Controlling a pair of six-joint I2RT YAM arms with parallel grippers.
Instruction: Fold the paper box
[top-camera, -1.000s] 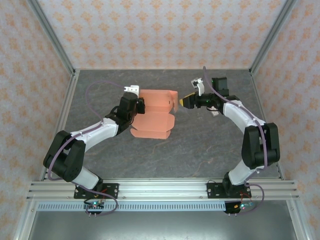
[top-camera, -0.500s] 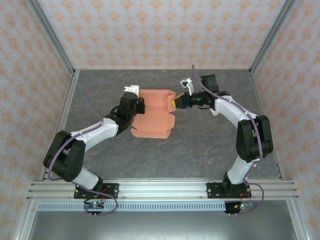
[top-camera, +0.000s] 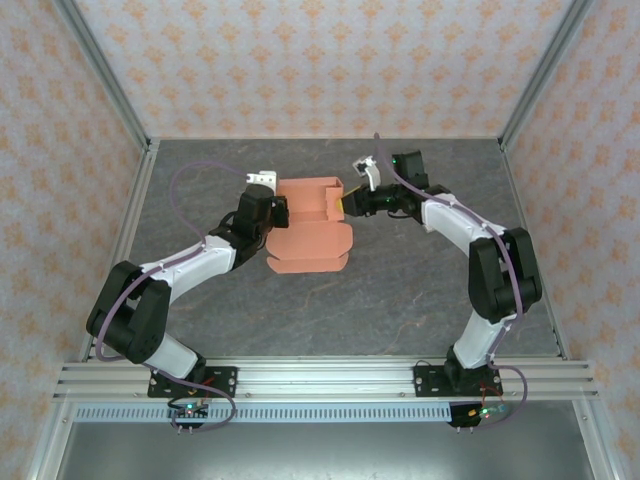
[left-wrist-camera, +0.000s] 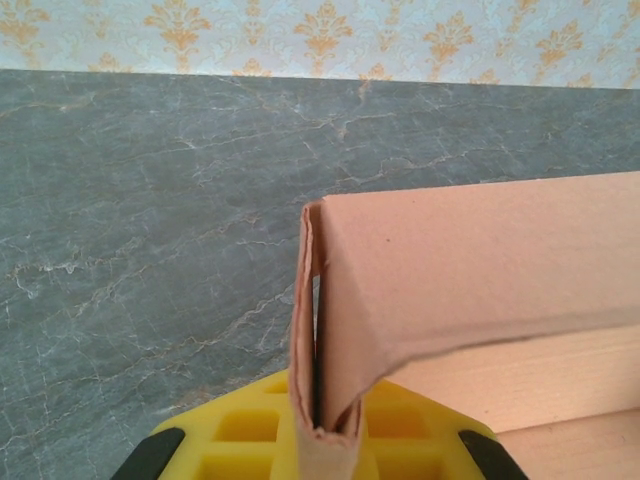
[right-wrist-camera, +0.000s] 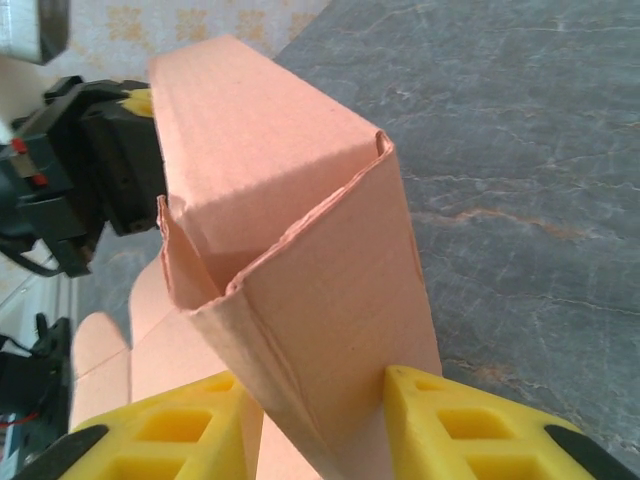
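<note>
The salmon-orange paper box (top-camera: 310, 228) lies on the table between my two grippers, its back wall raised and a wide flap spread flat toward the near side. My left gripper (top-camera: 278, 212) is shut on the box's left end wall; in the left wrist view the doubled card (left-wrist-camera: 470, 280) stands pinched upright between the yellow fingers (left-wrist-camera: 230, 435). My right gripper (top-camera: 345, 205) is at the box's right end. In the right wrist view its yellow fingers (right-wrist-camera: 470, 425) sit on either side of the folded end wall (right-wrist-camera: 300, 250), not yet gripping it.
The dark stone-patterned table (top-camera: 400, 290) stretches to the patterned back wall and the metal frame posts (top-camera: 105, 80). A purple cable (top-camera: 190, 170) loops over the left arm. The aluminium rail (top-camera: 320, 380) runs along the near edge.
My right gripper has moved left onto the box's right end and its jaws have narrowed around the wall. The near flap has shifted slightly. The left gripper has kept its hold.
</note>
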